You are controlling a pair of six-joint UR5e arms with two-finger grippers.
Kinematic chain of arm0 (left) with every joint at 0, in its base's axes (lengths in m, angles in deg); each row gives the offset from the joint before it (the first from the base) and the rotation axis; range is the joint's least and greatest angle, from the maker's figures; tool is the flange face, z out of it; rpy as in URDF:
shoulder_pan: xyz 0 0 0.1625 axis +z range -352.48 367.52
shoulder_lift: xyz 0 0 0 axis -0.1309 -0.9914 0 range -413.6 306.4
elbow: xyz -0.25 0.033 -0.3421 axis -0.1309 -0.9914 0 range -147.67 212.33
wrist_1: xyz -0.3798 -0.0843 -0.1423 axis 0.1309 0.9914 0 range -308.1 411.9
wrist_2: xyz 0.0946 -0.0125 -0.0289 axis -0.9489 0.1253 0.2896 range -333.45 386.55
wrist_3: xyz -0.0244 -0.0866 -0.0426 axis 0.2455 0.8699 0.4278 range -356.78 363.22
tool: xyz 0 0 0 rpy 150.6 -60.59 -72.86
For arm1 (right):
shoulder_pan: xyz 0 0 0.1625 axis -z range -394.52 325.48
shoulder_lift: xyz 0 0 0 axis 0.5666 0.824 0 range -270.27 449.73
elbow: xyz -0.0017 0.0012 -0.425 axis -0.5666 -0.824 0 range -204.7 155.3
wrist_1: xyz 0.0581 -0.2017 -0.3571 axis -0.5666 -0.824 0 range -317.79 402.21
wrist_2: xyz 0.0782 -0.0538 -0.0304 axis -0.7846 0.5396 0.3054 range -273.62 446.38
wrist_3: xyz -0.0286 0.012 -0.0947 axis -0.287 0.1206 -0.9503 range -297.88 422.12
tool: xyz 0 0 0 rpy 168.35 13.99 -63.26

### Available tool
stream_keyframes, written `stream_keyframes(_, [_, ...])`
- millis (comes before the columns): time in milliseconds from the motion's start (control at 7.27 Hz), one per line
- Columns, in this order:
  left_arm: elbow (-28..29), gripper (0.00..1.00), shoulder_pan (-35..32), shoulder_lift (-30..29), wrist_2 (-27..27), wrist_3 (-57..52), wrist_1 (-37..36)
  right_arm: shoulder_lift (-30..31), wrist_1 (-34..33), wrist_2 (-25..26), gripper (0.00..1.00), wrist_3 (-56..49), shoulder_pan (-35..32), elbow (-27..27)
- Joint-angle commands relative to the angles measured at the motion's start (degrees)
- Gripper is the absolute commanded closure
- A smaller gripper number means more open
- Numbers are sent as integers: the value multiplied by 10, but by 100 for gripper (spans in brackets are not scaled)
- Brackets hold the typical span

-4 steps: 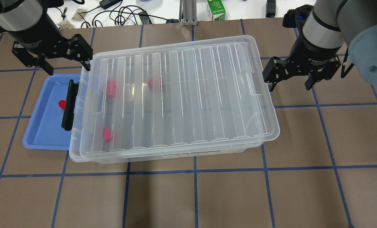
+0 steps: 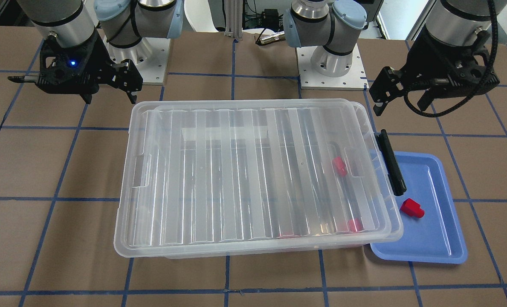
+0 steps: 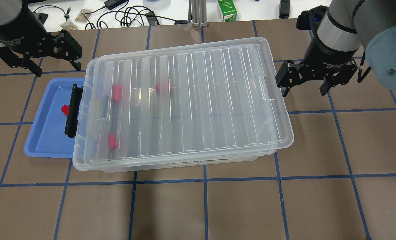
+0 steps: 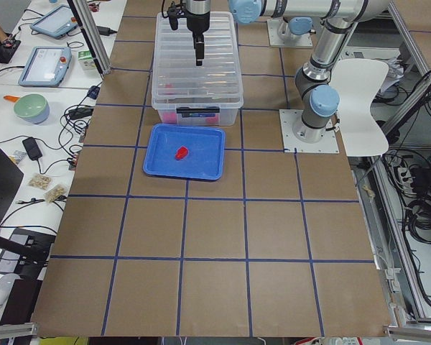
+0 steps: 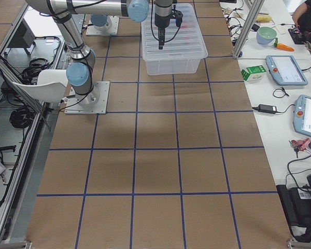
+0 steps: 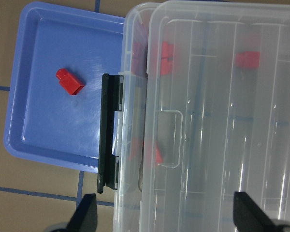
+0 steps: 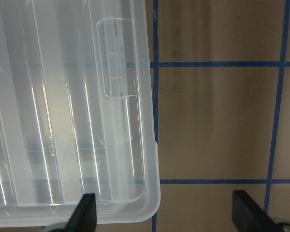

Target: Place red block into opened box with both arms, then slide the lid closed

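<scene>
The clear box [image 3: 184, 165] lies mid-table with its black bar [image 3: 73, 110] over the blue tray. The ribbed lid [image 3: 198, 100] rests on top. It stops a little short of the bar end and overhangs the opposite end. Three red blocks show blurred under the lid, among them one red block [image 3: 117, 92] near the bar end. Another red block [image 3: 65, 110] [image 6: 70, 80] lies on the tray. My left gripper [image 3: 57, 68] [image 2: 402, 104] hangs open and empty beyond the box's far-left corner. My right gripper [image 3: 303, 90] [image 2: 109, 99] is open and empty beside the lid's right end.
The blue tray [image 3: 44, 140] sits partly under the box's bar end. Cables, a green carton [image 3: 227, 10] and other gear lie on the white bench beyond the table's far edge. Brown table with blue grid lines extends in front of the box.
My left gripper has moved left, away from the lid's far-left corner. The right gripper, lid, box and blocks have stayed put.
</scene>
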Motion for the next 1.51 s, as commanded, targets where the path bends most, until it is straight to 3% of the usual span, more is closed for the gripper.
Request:
stream_keyframes(0, [0,0,3,0,0,-1,0,-10,-10,2,0,2,3,1])
stream_keyframes(138, [1,0,4,-1,-1,-8,0,-37,-15,0,0,-5,8,0])
stream_keyframes(275, [3,0,6,1,-3,-32,0,-67,-68,0,0,-5,9,0])
stream_keyframes(550, [9,0,80,0,15,-128,0,-116,-132,-2,0,-1,9,0])
stream_keyframes(826, [-9,0,176,-40,100,-245,-29,-150,-164,-1,0,-4,9,0])
stream_keyframes(1376, [-17,0,205,-197,96,-258,-235,-178,-192,1,0,-5,19,-1])
